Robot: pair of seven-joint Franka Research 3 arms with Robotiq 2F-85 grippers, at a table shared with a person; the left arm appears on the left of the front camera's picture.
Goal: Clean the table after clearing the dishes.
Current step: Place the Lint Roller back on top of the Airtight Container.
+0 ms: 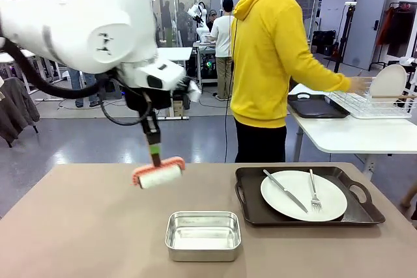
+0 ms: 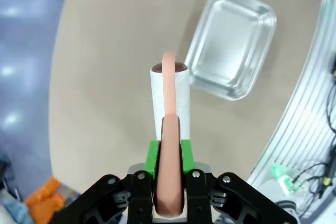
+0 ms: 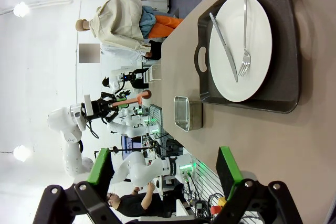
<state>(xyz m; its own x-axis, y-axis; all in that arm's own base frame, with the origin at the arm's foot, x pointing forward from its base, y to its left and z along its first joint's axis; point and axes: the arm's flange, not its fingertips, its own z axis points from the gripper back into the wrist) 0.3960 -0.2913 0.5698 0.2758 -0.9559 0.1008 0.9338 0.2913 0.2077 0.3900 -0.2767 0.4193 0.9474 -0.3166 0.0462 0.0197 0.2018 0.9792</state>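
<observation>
Beyond the small rectangular steel pan (image 1: 203, 236) and off to its left, the left pincer (image 1: 155, 155) is pinched tight on the salmon-orange handle of a white lint roller (image 1: 158, 175). The roller hangs high over the plain taupe-brown worktop (image 1: 78, 226); the roll does not touch the surface. The roll's long axis runs roughly left to right, its right end a little higher, and the handle rises steeply from it into the pincer. To wipe well, I judge the roll should come down flat along its whole length. It should then be drawn across that axis in overlapping lanes past the pan's left side, skirting the pan's rim. Just right of the pan sits a dark brown handled tray (image 1: 251, 183) bearing a round white plate (image 1: 329, 203), so clearing looks only half done and that side cannot be rolled yet. The tray's long axis lies left to right, with a handle at each end. The metal knife (image 1: 285, 191) slants, its far end leaning toward the pan, and the metal fork (image 1: 314, 193) points its tines at the robot's side. The right pincer (image 3: 165, 166) stands spread with nothing between its fingers. Farther right and well beyond the pan, a person in a yellow hoodie (image 1: 267, 50) reaches to a wire rack (image 1: 371, 105) on a white table (image 1: 345, 136).
</observation>
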